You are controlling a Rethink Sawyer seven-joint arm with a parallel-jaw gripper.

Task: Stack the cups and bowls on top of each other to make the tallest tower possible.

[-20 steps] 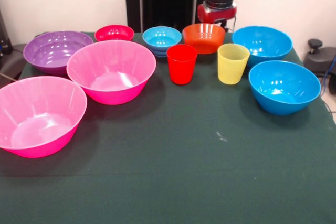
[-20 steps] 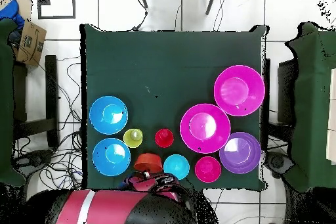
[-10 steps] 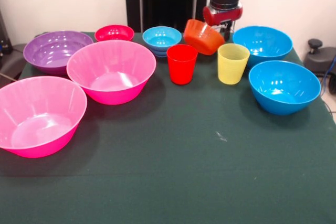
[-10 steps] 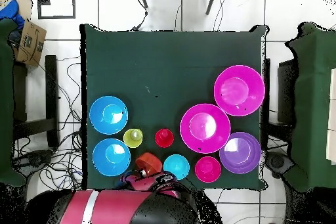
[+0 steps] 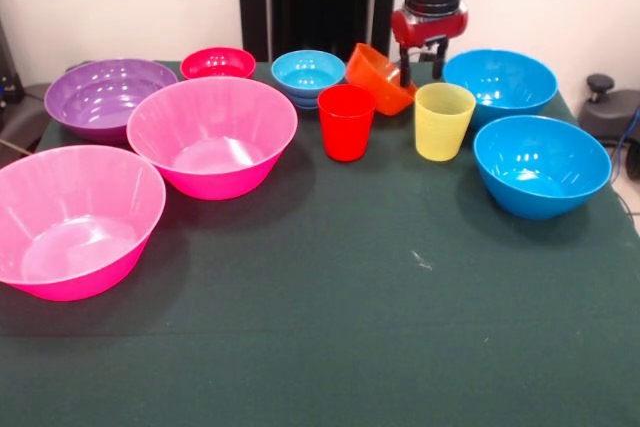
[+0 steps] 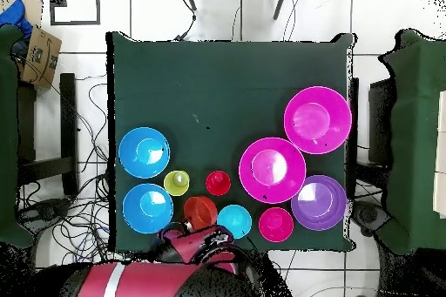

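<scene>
My gripper (image 5: 420,74) hangs at the back of the table, open at the right rim of the small orange bowl (image 5: 376,75). That bowl is tilted, leaning behind the red cup (image 5: 346,122), and in the overhead view the orange bowl (image 6: 199,212) sits just ahead of my arm (image 6: 187,254). The yellow cup (image 5: 443,121) stands right of the red one. A small light-blue bowl (image 5: 308,74) and a small red bowl (image 5: 218,63) sit in the back row. The light-blue one sits in another bowl; the red one rests singly on the cloth.
Two large blue bowls (image 5: 500,82) (image 5: 541,165) fill the right side. A purple bowl (image 5: 108,97) and two pink bowls (image 5: 212,135) (image 5: 75,219) fill the left. The green table (image 5: 380,327) stretches toward the front edge. Cables and a cardboard box (image 6: 37,57) lie on the floor.
The orange bowl has been tipped steeply, its mouth turning toward the gripper. The arm has shifted slightly to the right.
</scene>
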